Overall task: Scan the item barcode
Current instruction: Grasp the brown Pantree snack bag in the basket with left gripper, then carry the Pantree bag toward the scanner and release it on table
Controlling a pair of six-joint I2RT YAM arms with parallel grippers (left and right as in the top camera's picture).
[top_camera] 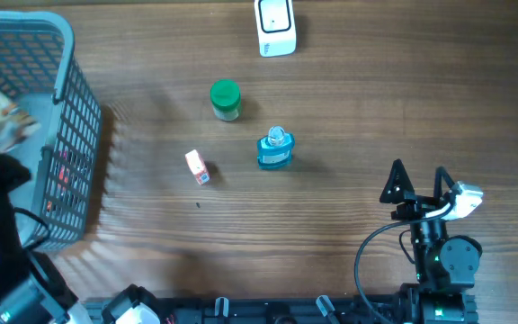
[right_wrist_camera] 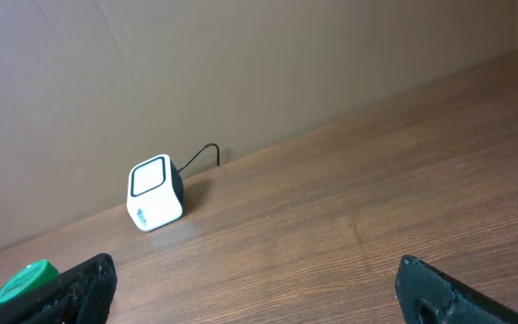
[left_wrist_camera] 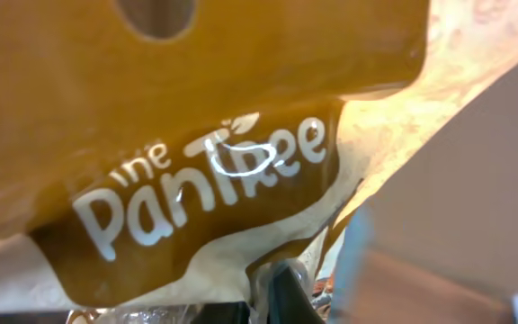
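Our left gripper (top_camera: 5, 126) was clamped shut on the glossy brown-and-orange plastic snack pouch (left_wrist_camera: 205, 171), over the grey mesh basket (top_camera: 70, 135). Our right gripper (top_camera: 418, 184) stood open. The white cube scanner (top_camera: 275, 25) sat well apart from both, so scanning was not yet done.

Dark wood-grain table (top_camera: 376, 108), plain tan wall (right_wrist_camera: 241, 72) behind it

Black arm (top_camera: 441, 256), looping black cable (top_camera: 361, 259)

Overhead straight down; right wrist low toward shared scanner (right_wrist_camera: 156, 193); left against pouch (left_wrist_camera: 196, 108).
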